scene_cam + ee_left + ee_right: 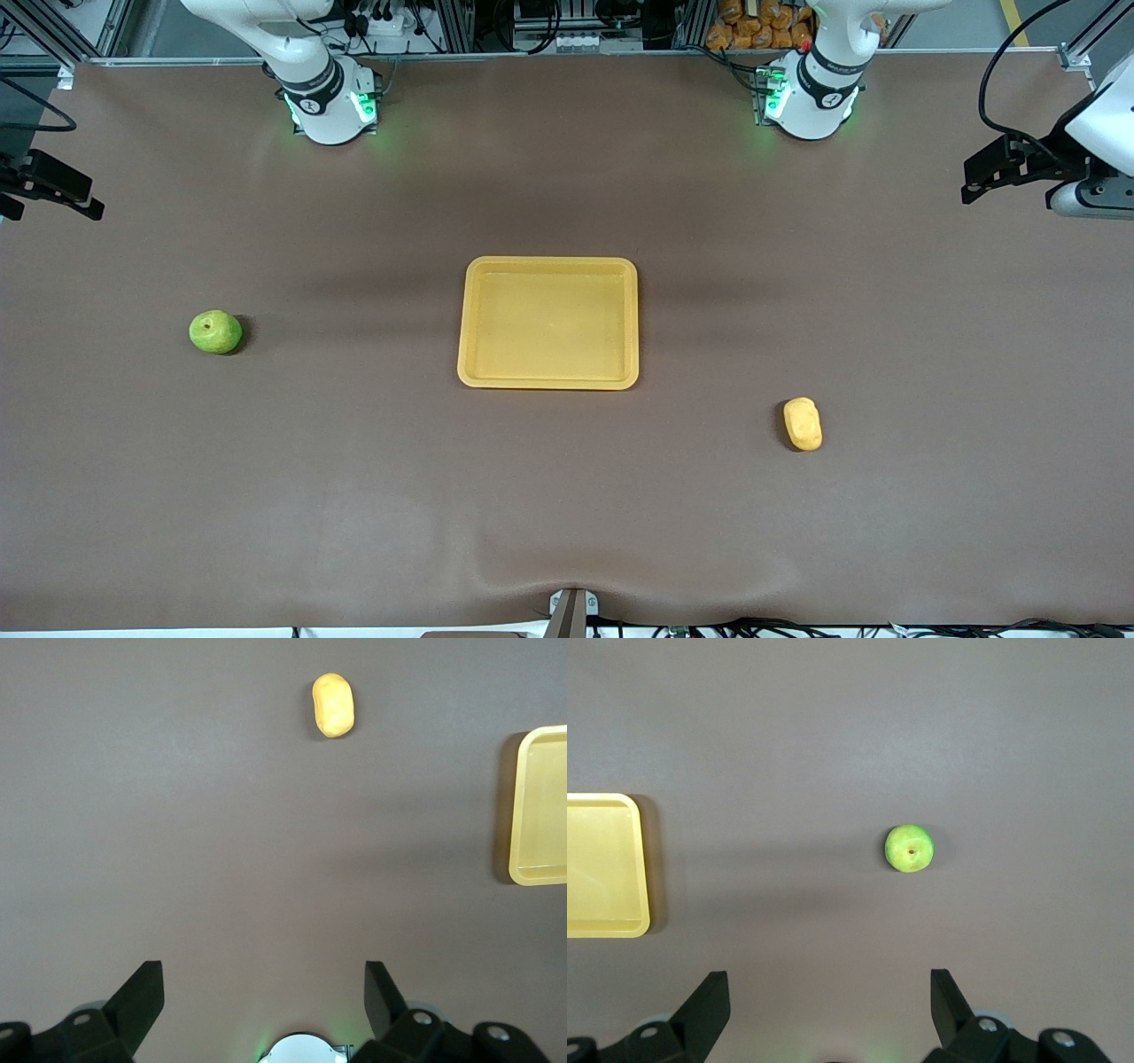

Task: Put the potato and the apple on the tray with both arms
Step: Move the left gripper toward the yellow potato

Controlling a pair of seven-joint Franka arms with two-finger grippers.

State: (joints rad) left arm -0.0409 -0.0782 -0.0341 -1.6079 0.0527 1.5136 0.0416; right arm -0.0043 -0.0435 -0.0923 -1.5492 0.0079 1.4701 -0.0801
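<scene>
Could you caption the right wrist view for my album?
Open right gripper high over the table, green apple below, yellow tray at the edge.

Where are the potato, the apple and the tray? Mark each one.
potato (803, 424), front view, middle of its yellow-orange skin.
apple (215, 332), front view, middle of the green fruit by the stem dimple.
tray (548, 382), front view, rim on the side nearer the front camera.

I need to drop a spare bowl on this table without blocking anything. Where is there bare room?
The tray holds nothing. Bare cloth lies between tray and apple, between tray and potato, and nearer the front camera than all three. Nowhere is crowded; the left gripper and right gripper hang open above the table.
</scene>
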